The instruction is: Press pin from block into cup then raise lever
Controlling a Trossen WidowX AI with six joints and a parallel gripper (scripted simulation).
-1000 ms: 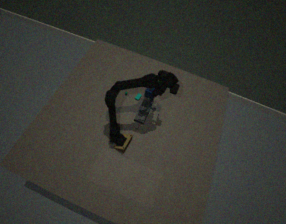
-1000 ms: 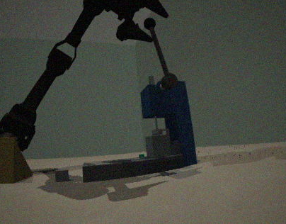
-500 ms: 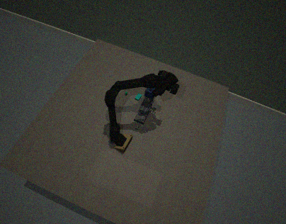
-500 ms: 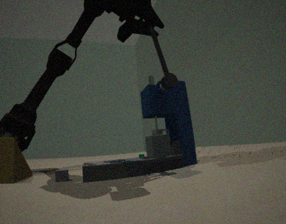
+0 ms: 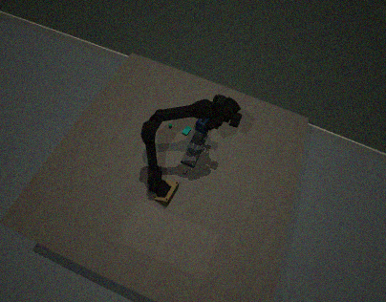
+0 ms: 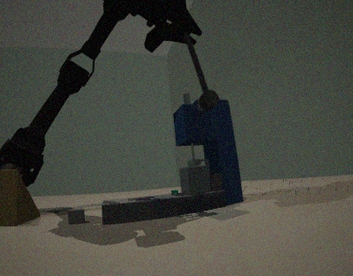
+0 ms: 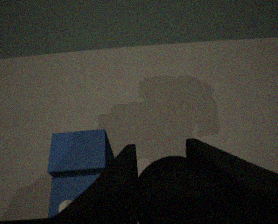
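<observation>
hand point(image 6: 190, 38) point(image 7: 160, 149): clenched on lever knob point(image 7: 167, 182) | block point(image 6: 195, 180): well below hand, under punch point(image 6: 192, 150)

Arm point(image 5: 150, 153) point(image 6: 51, 107): uniformly black, slim tubular links between bulkier angular joint housings. Above the yellow base block point(image 5: 172, 193) point(image 6: 14, 199), an elbow section shows an open, frame-like cutout. Claw point(image 5: 235, 120) point(image 6: 177, 39) point(image 7: 160, 149): black, two wedge-shaped fingers with tapering tips. Surface markings: indiscernible in dim light.

Blue press frame point(image 6: 231, 155) point(image 7: 77, 152) beside the lever point(image 6: 197, 65).
</observation>
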